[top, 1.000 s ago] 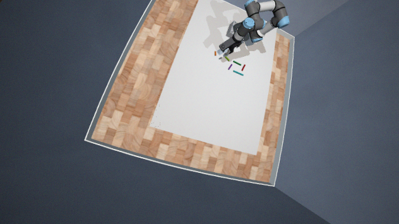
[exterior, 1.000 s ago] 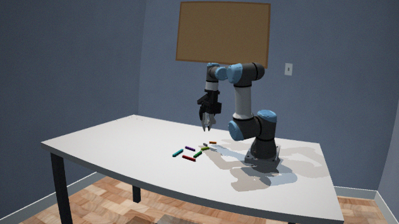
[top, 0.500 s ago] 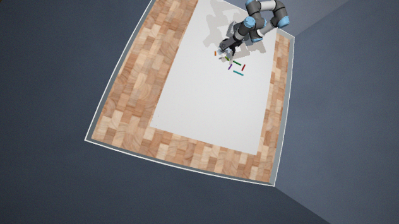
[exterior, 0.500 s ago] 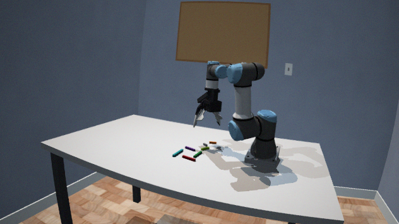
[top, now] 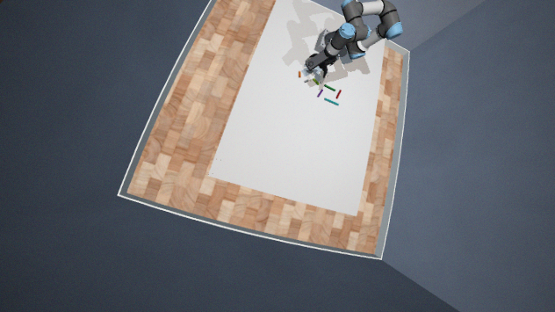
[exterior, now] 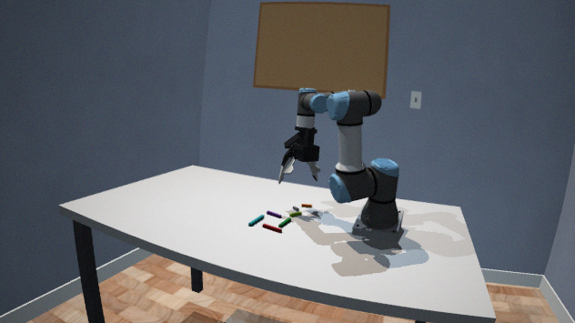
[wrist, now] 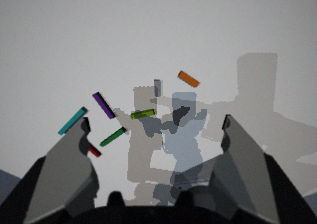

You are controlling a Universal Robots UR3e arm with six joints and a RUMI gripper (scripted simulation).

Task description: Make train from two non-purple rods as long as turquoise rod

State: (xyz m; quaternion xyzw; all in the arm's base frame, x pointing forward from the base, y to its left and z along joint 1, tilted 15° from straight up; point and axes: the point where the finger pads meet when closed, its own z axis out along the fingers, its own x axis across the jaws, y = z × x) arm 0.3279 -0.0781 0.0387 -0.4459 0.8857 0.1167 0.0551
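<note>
The turquoise rod (top: 331, 102) (exterior: 257, 220) (wrist: 73, 121) lies flat on the outer side of the group. The red rod (top: 338, 94) (exterior: 272, 227) (wrist: 95, 150) is partly hidden by a finger in the wrist view. The green rod (top: 329, 88) (exterior: 285, 222) (wrist: 113, 137) lies between the red rod and the lime rod (top: 315, 82) (exterior: 296, 214) (wrist: 143, 114). The grey rod (exterior: 296, 208) (wrist: 157, 88) and the orange rod (top: 299, 74) (exterior: 307, 206) (wrist: 188, 79) lie apart beyond the lime one. No rods touch. My gripper (exterior: 298, 181) (wrist: 155, 116) is wide open and empty, well above the table.
The purple rod (top: 320, 93) (exterior: 274, 214) (wrist: 103, 105) lies between the turquoise and lime rods, touching neither. The arm's base (exterior: 378, 227) stands on the white table (top: 285, 140) (exterior: 159, 217), to the right of the rods in the exterior view. Arm shadows fall beside the rods.
</note>
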